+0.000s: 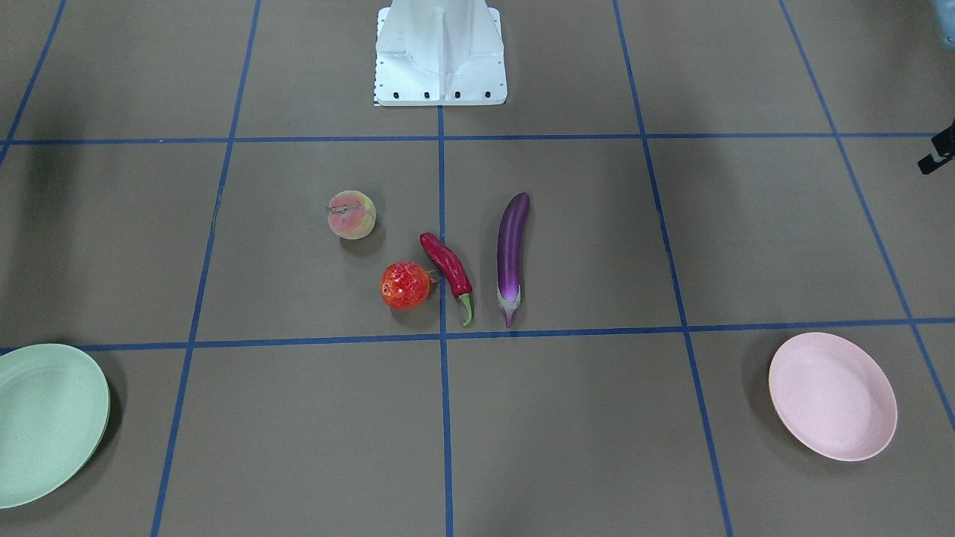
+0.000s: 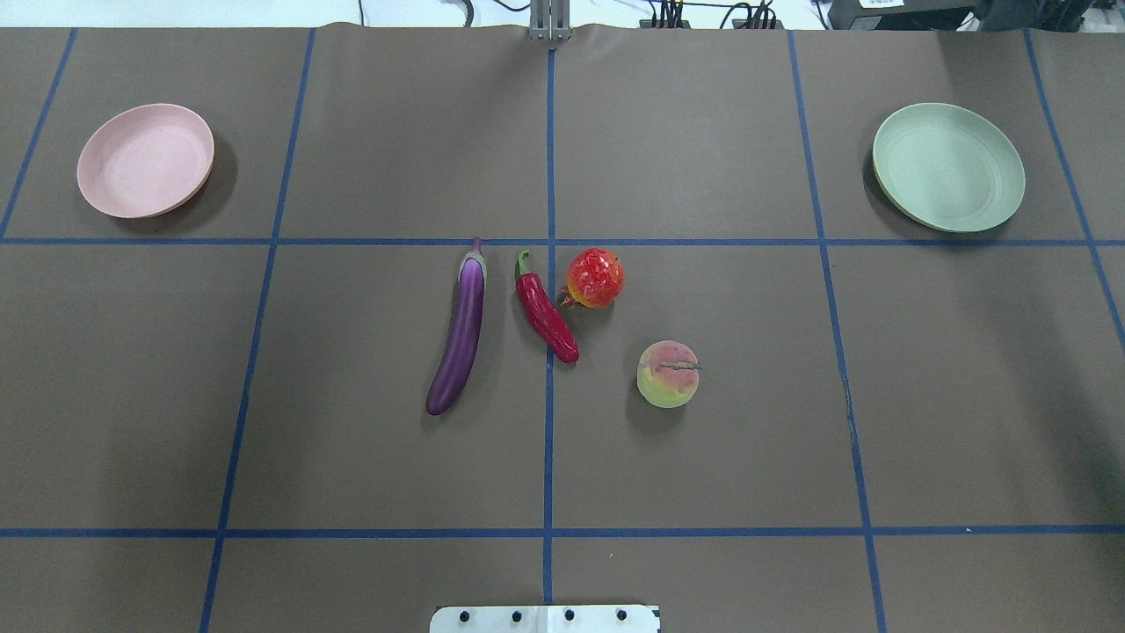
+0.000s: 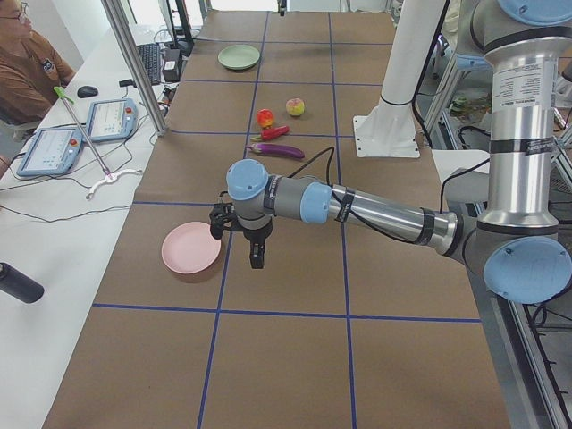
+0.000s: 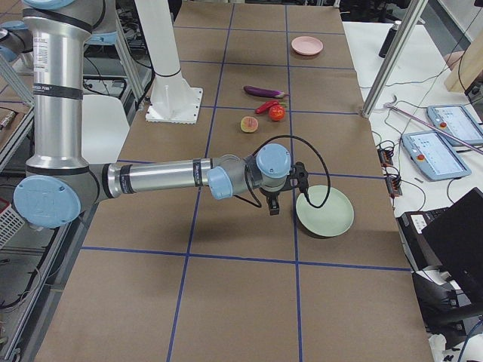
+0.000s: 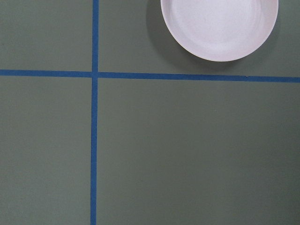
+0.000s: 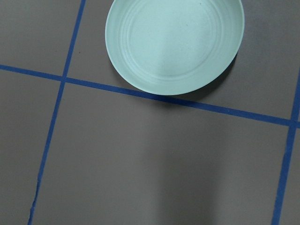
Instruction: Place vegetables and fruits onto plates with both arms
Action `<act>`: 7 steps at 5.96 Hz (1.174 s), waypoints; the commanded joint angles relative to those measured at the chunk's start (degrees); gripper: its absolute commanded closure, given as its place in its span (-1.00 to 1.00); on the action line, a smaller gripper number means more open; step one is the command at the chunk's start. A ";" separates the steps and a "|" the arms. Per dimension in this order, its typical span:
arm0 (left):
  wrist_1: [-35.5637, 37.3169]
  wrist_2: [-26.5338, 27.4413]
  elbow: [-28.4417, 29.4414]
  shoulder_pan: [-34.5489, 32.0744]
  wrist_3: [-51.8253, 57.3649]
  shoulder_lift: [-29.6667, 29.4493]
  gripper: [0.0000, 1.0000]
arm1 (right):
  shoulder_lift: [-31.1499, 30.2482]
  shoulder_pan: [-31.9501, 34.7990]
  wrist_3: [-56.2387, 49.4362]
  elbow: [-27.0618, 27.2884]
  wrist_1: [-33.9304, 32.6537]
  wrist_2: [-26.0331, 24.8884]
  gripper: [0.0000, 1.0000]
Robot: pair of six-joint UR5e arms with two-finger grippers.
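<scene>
The purple eggplant (image 2: 459, 330), the red chili (image 2: 547, 312), the red-orange fruit with a spiky crown (image 2: 595, 278) and the peach (image 2: 668, 375) lie together mid-table, each on the brown mat. The pink plate (image 2: 145, 160) sits far left and the mint green plate (image 2: 947, 167) far right, both with nothing on them. My left gripper (image 3: 256, 259) hangs just beside the pink plate (image 3: 190, 248), well clear of the produce. My right gripper (image 4: 273, 207) hovers next to the green plate (image 4: 324, 211). Only the side views show the grippers, and both are open.
The white base block (image 1: 440, 56) stands at the robot's edge of the table. Blue tape lines grid the brown mat. A person (image 3: 27, 63) sits at a side bench with tablets (image 3: 54, 147); aluminium posts (image 3: 134, 63) rise beside the table.
</scene>
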 commanded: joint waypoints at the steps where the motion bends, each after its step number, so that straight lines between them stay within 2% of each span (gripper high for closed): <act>1: -0.05 -0.07 0.03 0.42 -0.01 -0.09 -1.00 | 4.33 -8.52 17.39 2.37 4.53 -2.49 -1.00; 4: -0.05 -0.07 0.03 1.39 -0.09 -0.53 -1.00 | 16.98 -25.13 45.18 2.99 5.26 -13.82 -0.97; 5: -0.05 0.02 0.12 1.57 -0.09 -0.62 -1.00 | 21.54 -32.14 55.36 2.91 5.09 -19.60 -0.97; 7: 0.04 0.02 0.56 1.57 -0.09 -0.70 -1.00 | 26.23 -42.98 67.28 1.51 4.82 -28.06 -0.97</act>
